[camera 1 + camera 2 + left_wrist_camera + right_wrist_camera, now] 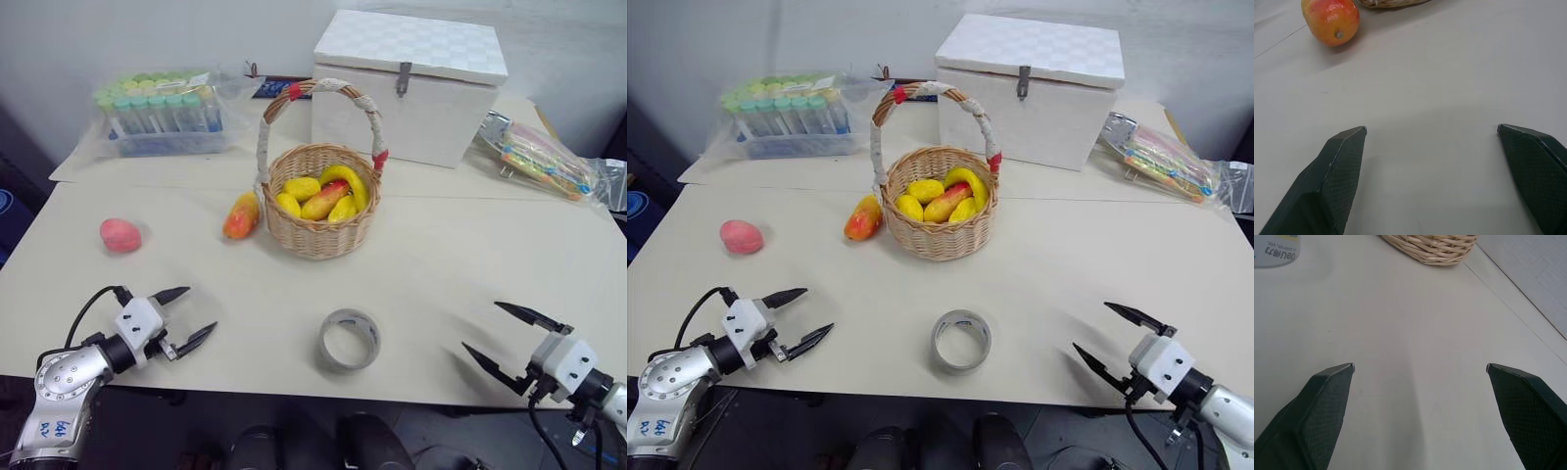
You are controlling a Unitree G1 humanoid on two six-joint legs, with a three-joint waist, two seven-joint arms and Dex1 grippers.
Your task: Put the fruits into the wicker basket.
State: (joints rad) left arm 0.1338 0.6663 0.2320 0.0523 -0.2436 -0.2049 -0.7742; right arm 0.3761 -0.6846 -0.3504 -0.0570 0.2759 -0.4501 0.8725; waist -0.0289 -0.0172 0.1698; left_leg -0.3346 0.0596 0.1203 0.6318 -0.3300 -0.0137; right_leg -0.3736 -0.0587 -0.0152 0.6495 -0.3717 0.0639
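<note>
Hovering low over the near left edge of the pale table (441, 284), the left hand (189, 315) has its two black fingers spread wide w/ nothing between them. It points fwd and toward the table's middle. Outward from it, the small round pink-red peach (120, 235) lies ahead and a bit to the left, well apart from everything else. Further on and to the right sits the oblong orange-yellow mango w/ red blush (241, 215), long axis running roughly away from the robot and tilted, its far end touching or just beside the round tan woven wicker basket (318, 230) w/ its tall cloth-wrapped handle. In the left wrist view the mango shows at the upper left, past the fingertips.

Right hand (514, 338) is also released, fingers wide, empty, at the near right edge; both loose fruits are well apart from it, across the grey tape roll (349, 340) and the basket.

Judgement: left arm is clearly nearer to both fruits, so the pick is its job. The basket already holds several yellow and red fruits; two left outside.
</note>
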